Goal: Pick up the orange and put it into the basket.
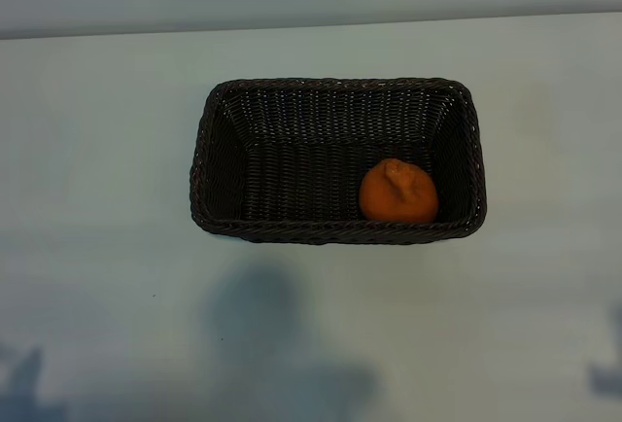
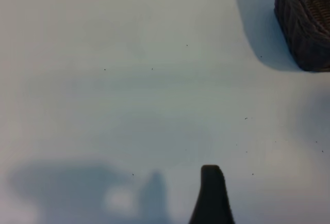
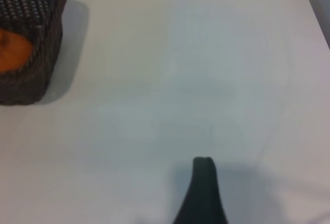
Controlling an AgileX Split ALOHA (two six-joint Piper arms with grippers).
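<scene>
Orange (image 1: 398, 193) is sitting inside the basket (image 1: 209, 164), on the woven floor at the corner nearest the exterior camera and toward the right arm's side, touching or nearly touching the near wall. Basket is resting on the pale surface (image 1: 97, 150), its long sides running across the exterior view.

Left end effector (image 2: 211, 193) is hanging over bare surface, well apart from the basket; only 1 dark finger is showing in the left wrist view, so the jaw gap itself is not showing, but the jaws are standing wide and nothing is lying at that finger. 1 corner of the basket (image 2: 304, 22) is appearing far ahead of this end effector and off to 1 side.

Right end effector (image 3: 202, 193) is likewise hanging over bare surface, with 1 dark finger showing, jaws standing wide and gripping nothing. Ahead of it and off to the opposite side, the basket corner (image 3: 31, 53) is showing, with a patch of the orange (image 3: 13, 51) visible above the wall.

Neither end effector is touching the orange or the basket.
</scene>
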